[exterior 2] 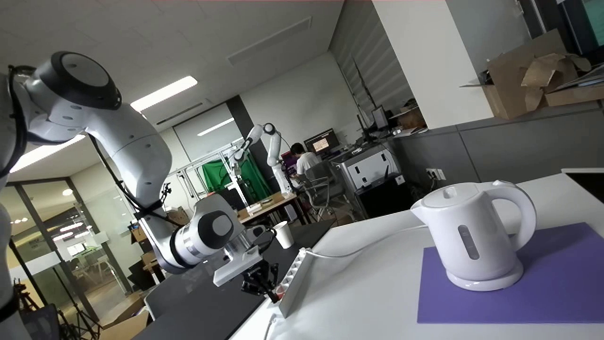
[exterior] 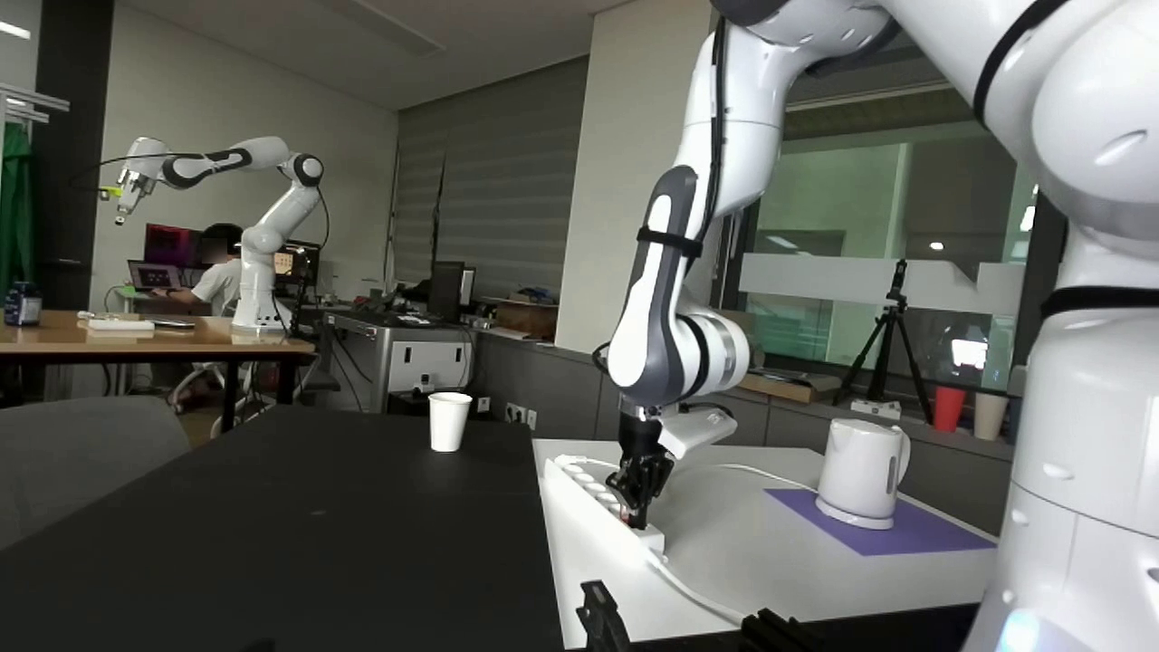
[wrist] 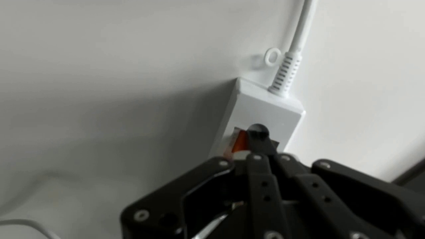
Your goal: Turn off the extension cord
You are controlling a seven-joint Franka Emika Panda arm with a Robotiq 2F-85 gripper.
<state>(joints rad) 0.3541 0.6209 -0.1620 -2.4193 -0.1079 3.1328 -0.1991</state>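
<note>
Switching off seems in hand: the pincer (wrist: 260,133), closed on nothing, stands over the red-orange switch (wrist: 241,142) of the power strip (wrist: 265,111), likely needing a downward press next.

In an exterior view I've got a pale pillar (exterior: 634,181) — grey blinds (exterior: 507,172) just left of it, window (exterior: 824,195) right of it, wooden desk (exterior: 195,337) well left — black table (exterior: 272,534) nearer than it.

One strip (exterior 2: 296,283), two white cables (wrist: 302,26), one kettle (exterior 2: 472,236), one mat (exterior 2: 561,278), one white cup (exterior: 448,422), one red cup (exterior: 948,409), one beige cup (exterior: 989,416), two arms (exterior: 665,290), one person (exterior 2: 307,161).
</note>
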